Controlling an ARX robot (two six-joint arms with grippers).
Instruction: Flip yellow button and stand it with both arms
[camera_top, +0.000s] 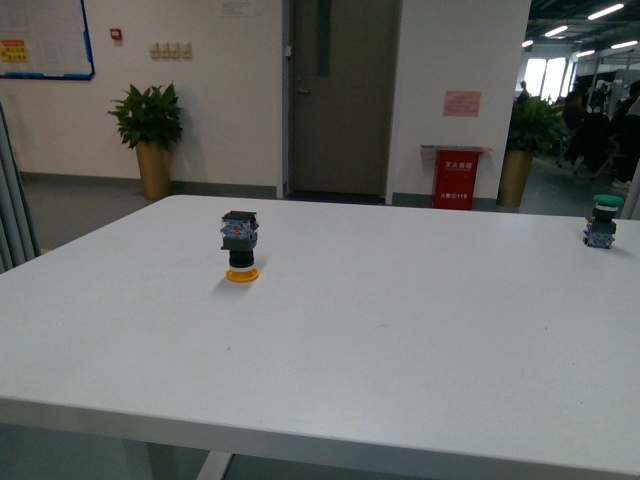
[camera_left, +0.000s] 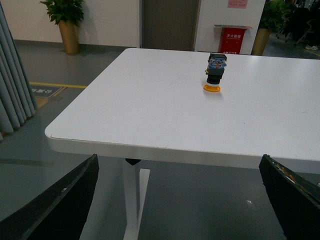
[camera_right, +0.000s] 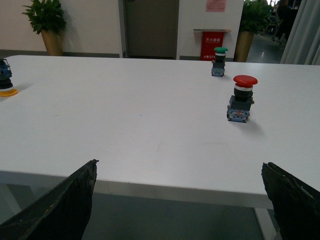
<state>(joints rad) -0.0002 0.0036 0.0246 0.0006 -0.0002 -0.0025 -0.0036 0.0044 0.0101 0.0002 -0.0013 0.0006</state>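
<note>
1. You have the yellow button (camera_top: 240, 247) standing upside down on the left half of the counter (camera_top: 380, 340). Its flat round orange-yellow cap lies face-down on the surface, a short black neck rises from it, and the boxy black-and-blue block sits on top.
2. The counter is a smooth, matte white slab with rounded corners and a thin edge. The button throws a faint shadow on it.
3. Your left hand (camera_left: 178, 159) is spread wide. Its two dark, rough-edged fingers (camera_left: 60, 210) hang short of the counter's near edge, well apart from the yellow button.
4. Your right hand (camera_right: 180, 164) is spread just as wide. Its black fingers (camera_right: 295, 200) are also short of the near edge and touch nothing.
5. A green button (camera_top: 602, 220) stands cap-up near the far right edge of the counter, on the same kind of blue-and-black block.
6. A red button (camera_right: 241, 99) stands upright nearer your right hand, with a broad mushroom-shaped cap, a pale collar and a black neck.
</note>
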